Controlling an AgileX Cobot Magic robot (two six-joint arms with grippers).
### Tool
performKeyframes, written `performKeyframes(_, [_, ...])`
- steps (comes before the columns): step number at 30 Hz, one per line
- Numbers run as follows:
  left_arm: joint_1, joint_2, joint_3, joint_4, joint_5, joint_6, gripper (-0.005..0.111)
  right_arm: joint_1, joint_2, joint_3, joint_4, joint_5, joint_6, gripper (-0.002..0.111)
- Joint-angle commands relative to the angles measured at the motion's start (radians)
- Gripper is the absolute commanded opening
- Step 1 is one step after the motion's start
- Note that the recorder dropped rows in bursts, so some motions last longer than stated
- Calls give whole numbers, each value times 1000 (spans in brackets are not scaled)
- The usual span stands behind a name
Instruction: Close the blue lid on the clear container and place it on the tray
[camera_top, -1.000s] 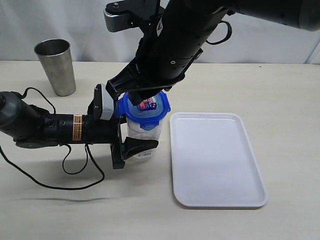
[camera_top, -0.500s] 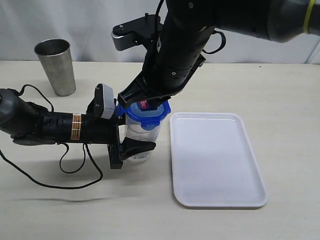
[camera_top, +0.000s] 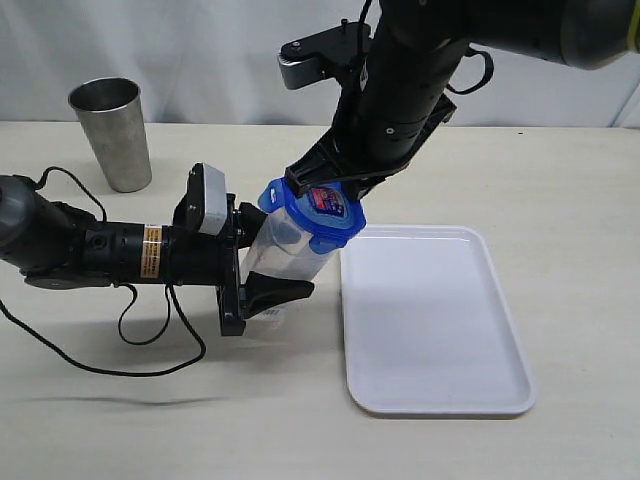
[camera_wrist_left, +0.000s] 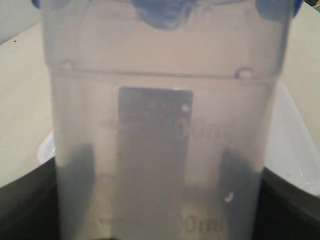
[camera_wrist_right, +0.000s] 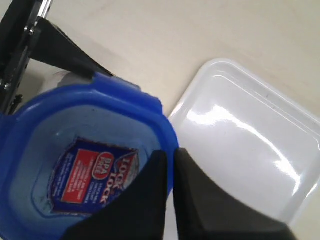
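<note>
Right jaws closed together, tips at the rim of the blue lid (camera_wrist_right: 95, 165) on its tray side; can't tell whether a flap is pinched. Left jaws clamp the lower body of the clear container (camera_wrist_left: 160, 125). The lidded container leans toward the tray (camera_top: 430, 330), just beside it, above the counter (camera_top: 560, 180). Likely light and empty, stiff but slick-walled. Best held low across the flat sides.
</note>
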Motion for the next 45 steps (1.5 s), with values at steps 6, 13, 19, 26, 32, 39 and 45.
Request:
performKeyframes(6, [-4, -18, 2, -22, -4, -8, 0, -4, -11, -50, -1, -8, 3, 19])
performKeyframes(13, [-4, -18, 2, -47, 55, -22, 0, 10, -39, -169, 175, -16, 32, 38])
performKeyframes(19, [-4, -18, 2, -46, 55, -22, 0, 126, 16, -169, 76, 3, 112, 38])
performKeyframes(26, [-4, -18, 2, -46, 55, -22, 0, 173, 99, -171, -95, 77, 198, 38])
performKeyframes(32, [-4, -18, 2, -49, 53, -22, 0, 173, 145, -171, -99, 77, 210, 38])
performKeyframes(39, [-4, -18, 2, -56, 51, -2, 0, 244, 191, -171, -143, 82, 97, 20])
performKeyframes(45, [-4, -18, 2, -53, 43, -3, 0, 257, 209, -171, -187, 150, 74, 12])
